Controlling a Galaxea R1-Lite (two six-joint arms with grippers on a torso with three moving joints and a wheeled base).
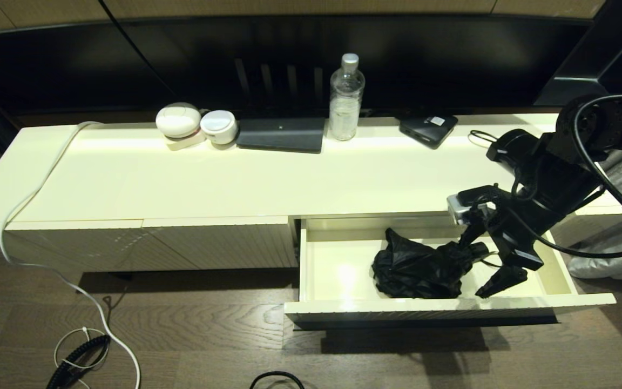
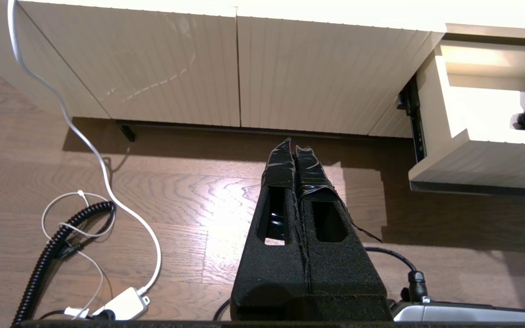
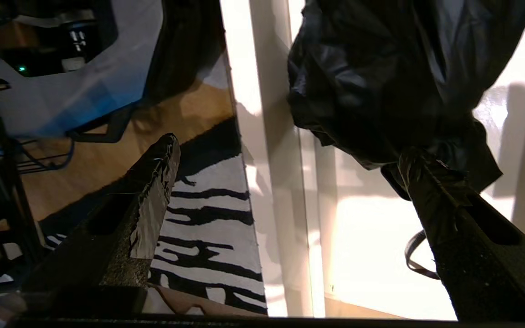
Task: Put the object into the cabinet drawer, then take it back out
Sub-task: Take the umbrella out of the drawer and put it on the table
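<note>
The umbrella [image 1: 419,267] is a folded black one, its wrinkly fabric bunched into a loose bundle. It lies on the floor of the drawer [image 1: 338,270], towards the middle, with its short round handle [image 1: 478,251] pointing to the drawer's right end. The drawer is wide, shallow and cream-white with a ribbed front. It stands pulled well out from the cabinet, its left part bare and brightly lit.
</note>
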